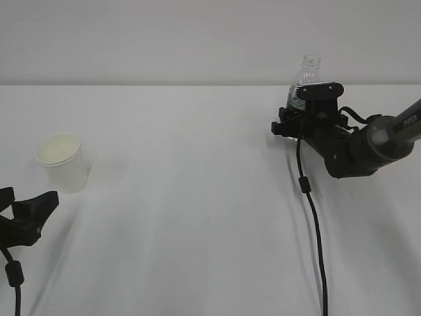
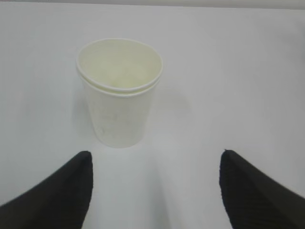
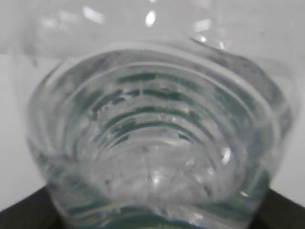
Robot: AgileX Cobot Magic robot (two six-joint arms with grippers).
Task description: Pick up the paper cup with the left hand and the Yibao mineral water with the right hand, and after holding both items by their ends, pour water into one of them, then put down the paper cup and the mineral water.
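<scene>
A: Item one?
B: Paper cup [image 1: 62, 162], white, cream inside, rolled rim. It stands upright on the white table [image 1: 197, 217] at the left side of the exterior view. The left wrist view shows a second rim line just under the top one.

A: Nearest hardware?
B: Left end effector [image 1: 29, 212], black, two fingers. It sits low over the table just in front of the cup, apart from it. In the left wrist view both fingers [image 2: 62, 191] stand spread wide at the bottom corners, the cup ahead of the gap and outside it. It has hold of nothing.

A: Item two?
B: Water bottle [image 1: 306, 78], clear ribbed plastic, dark green label band, narrow neck with no cap. It stands upright at the far right of the table.

A: And its hardware?
B: Right end effector [image 1: 297, 124], black, with a cable [image 1: 309, 210] trailing down across the table. It is at the bottle's lower body. The right wrist view is filled by the ribbed bottle wall, with dark finger parts at the bottom corners on either side. Whether the fingers press the bottle or only flank it cannot be told.
</scene>
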